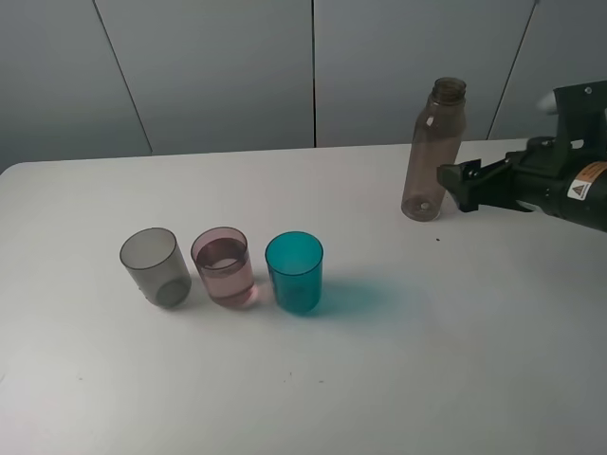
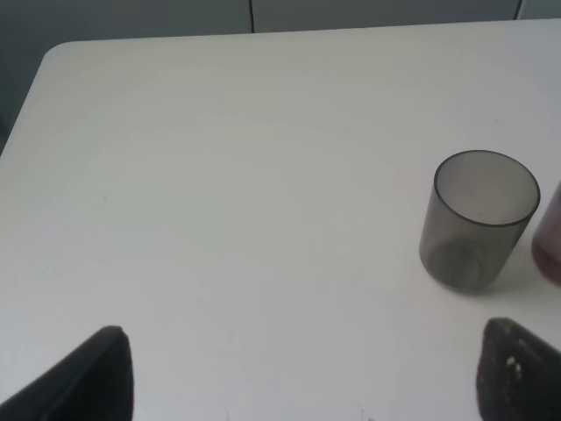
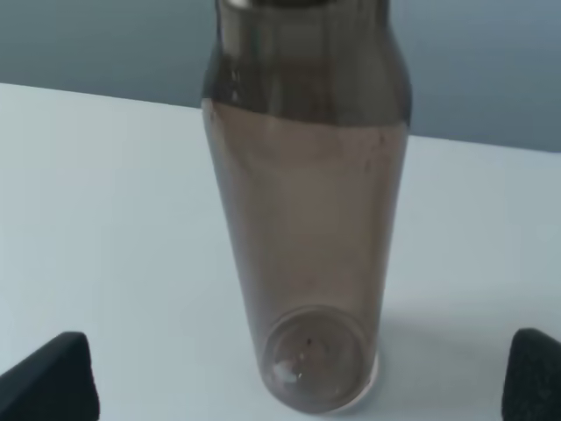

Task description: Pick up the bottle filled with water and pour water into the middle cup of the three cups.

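The bottle (image 1: 433,152) stands upright on the white counter (image 1: 303,379) in the upper right of the high view, capless, its smoky brown-pink body looking nearly empty. The right tool (image 1: 455,185) sits just to the right of its base, with its dark fingers spread wide; in the right wrist view the bottle (image 3: 307,246) fills the middle of the frame, while the two black fingertips (image 3: 48,377) lie far apart at the lower corners, clear of its walls, so nothing is pinched.

The three cups stand in a row at the lower left of the high view, close together but apart: the smoky grey tumbler (image 1: 155,266) on the left, the middle cup (image 1: 224,266) of pale pink with liquid visible inside it, and the teal tumbler (image 1: 294,272) on the right, throwing a teal tint onto the counter beside it. The row is well apart from the bottle.

In the left wrist view the left tool (image 2: 302,377) hangs over bare counter with its dark fingertips (image 2: 92,377) spread to the lower corners, holding nothing; the grey tumbler (image 2: 478,219) stands at the right, and a pink edge of the middle cup (image 2: 550,241) shows at the frame's right border.
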Robot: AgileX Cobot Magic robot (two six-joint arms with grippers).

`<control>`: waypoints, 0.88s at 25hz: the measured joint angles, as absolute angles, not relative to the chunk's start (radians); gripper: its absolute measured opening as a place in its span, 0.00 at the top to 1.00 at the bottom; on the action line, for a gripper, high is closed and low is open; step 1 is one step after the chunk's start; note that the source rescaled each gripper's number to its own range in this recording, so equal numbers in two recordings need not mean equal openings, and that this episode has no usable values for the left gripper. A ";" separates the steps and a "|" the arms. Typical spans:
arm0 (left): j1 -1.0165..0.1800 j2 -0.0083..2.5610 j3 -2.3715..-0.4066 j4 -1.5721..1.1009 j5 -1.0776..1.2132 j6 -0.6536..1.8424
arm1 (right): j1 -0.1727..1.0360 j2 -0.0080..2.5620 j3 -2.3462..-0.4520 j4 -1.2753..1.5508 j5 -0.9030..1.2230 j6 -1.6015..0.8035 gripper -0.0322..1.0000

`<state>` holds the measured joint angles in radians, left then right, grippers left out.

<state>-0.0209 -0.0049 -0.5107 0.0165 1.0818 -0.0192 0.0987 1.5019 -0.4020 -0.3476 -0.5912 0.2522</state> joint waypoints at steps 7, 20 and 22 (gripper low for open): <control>-0.021 -0.005 -0.511 0.017 1.082 -0.019 | 0.106 1.103 -0.490 -0.348 -0.076 0.335 0.00; -0.021 -0.005 -0.511 0.017 1.082 -0.019 | 0.188 0.519 -0.832 0.000 1.026 0.029 0.00; -0.021 -0.005 -0.511 0.017 1.082 -0.021 | 0.188 0.439 -0.825 0.016 1.125 0.024 0.00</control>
<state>-0.0209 -0.0049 -0.5107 0.0165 1.0818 -0.0213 0.1882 0.4385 -0.8252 0.0157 1.1247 0.0245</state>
